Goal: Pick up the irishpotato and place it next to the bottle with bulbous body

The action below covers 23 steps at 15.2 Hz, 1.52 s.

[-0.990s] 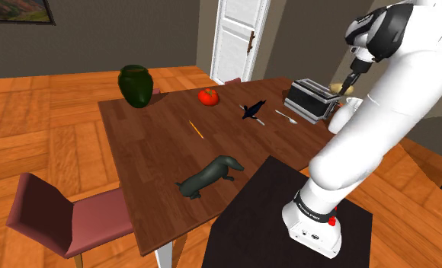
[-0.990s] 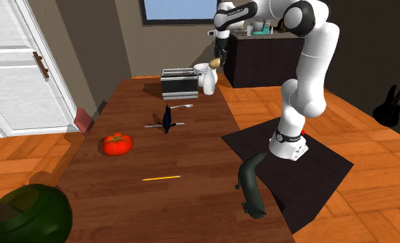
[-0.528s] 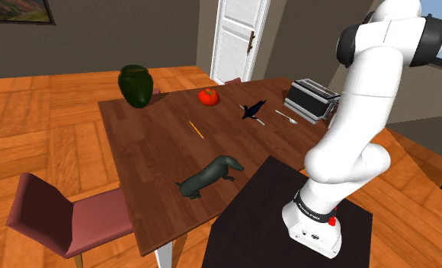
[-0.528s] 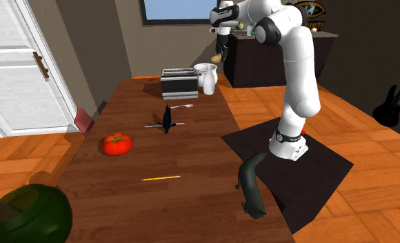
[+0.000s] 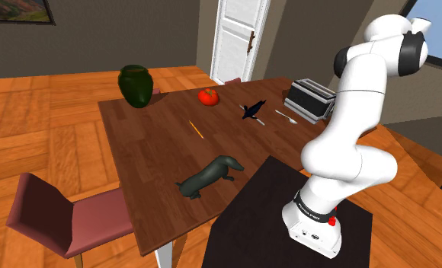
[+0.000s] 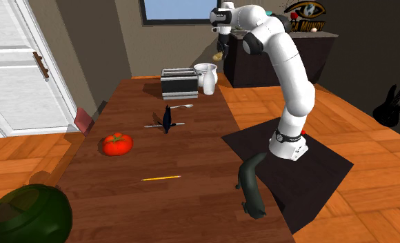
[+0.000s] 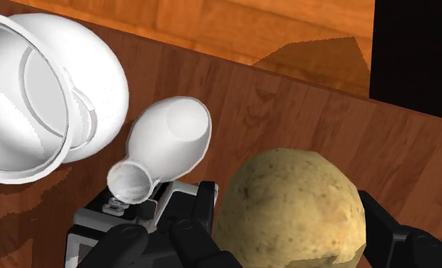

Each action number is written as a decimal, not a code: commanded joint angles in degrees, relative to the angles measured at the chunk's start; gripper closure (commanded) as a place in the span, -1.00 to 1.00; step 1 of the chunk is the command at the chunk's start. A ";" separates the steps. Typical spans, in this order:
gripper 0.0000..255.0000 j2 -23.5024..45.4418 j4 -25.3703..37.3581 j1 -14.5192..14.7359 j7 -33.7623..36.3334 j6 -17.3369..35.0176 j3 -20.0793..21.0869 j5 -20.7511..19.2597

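Observation:
My gripper [image 7: 292, 222] is shut on the tan, speckled potato [image 7: 288, 204], clasped between the two black fingers. Below it on the brown table stands a small white bottle with a bulbous body [image 7: 168, 141], between a large white jug [image 7: 44, 99] and the potato. In the second exterior view the gripper [image 6: 221, 54] hangs with the potato [image 6: 220, 56] above the table's far end, just over the white jug [image 6: 205, 77]. In the shoulder view the arm [image 5: 357, 106] bends over the table's far right corner.
A toaster [image 6: 178, 84] stands beside the jug. Along the table lie a spoon [image 6: 182, 107], a black bird figure [image 6: 167, 119], a tomato [image 6: 116, 143], a pencil [image 6: 161, 178], a dark dog figure [image 6: 250, 183] and a green jar [image 6: 27, 214]. A red chair [image 5: 59, 217] stands at the near end.
The arm's elbow has swung down and toward the table's far end while the gripper, still holding the potato, stayed above the jug and shifted slightly toward the table's far edge.

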 commanded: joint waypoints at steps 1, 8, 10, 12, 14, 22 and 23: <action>1.00 0.98 0.07 -0.69 -0.43 0.72 0.47 0.65; 1.00 1.45 -5.15 0.71 -1.48 5.74 0.78 1.30; 1.00 1.70 -6.42 0.97 -1.79 7.08 0.94 1.58; 1.00 2.00 -7.61 1.18 -2.11 8.39 1.14 1.90; 1.00 2.35 -8.72 1.34 -2.43 9.67 1.36 2.25; 1.00 4.14 -12.42 1.52 -3.76 14.48 2.55 3.96; 1.00 4.40 -12.81 1.50 -3.94 15.05 2.73 4.21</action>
